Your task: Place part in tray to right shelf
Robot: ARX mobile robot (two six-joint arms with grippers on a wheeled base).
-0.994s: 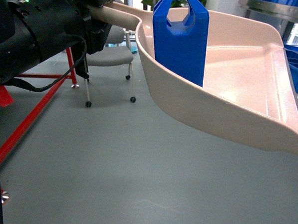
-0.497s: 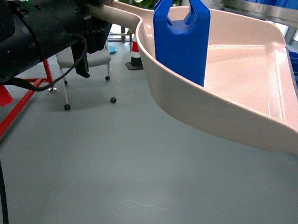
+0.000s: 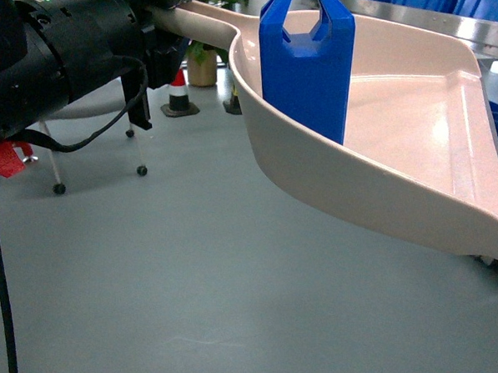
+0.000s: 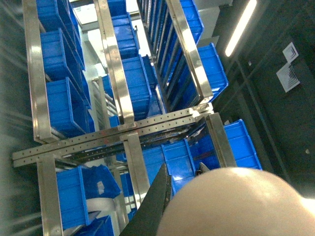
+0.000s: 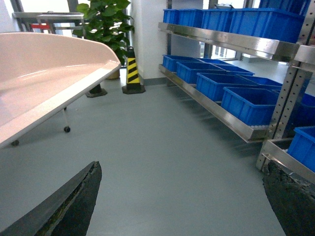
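Left gripper (image 4: 165,206): only one dark finger shows in the left wrist view, pressed against the tray's rounded cream surface; in the head view the black arm meets the tray handle (image 3: 187,16) at top left. Clenched on the tray handle.
Right gripper (image 5: 182,196): spread wide, dark fingertips (image 5: 74,201) at the two lower corners of the right wrist view, nothing between them, only grey floor below.
Tray (image 3: 416,183): cream dustpan-shaped scoop, held up off the floor, near rim curving across the head view from the handle at top left down to the right edge, flat front edge on the right.
Part (image 3: 305,68): blue jerrycan-shaped block, upright inside the tray at the back end near the handle, just behind the near rim, handle hole at top.
Floor (image 3: 184,300): grey, under the tray.
Left background: chair legs (image 3: 59,185) on casters, striped cone (image 3: 180,91), potted plant (image 5: 106,19) further back.
Shelf (image 5: 231,46): steel racking along the right side in the right wrist view, blue bins (image 5: 246,101) on its levels, well apart from the tray.
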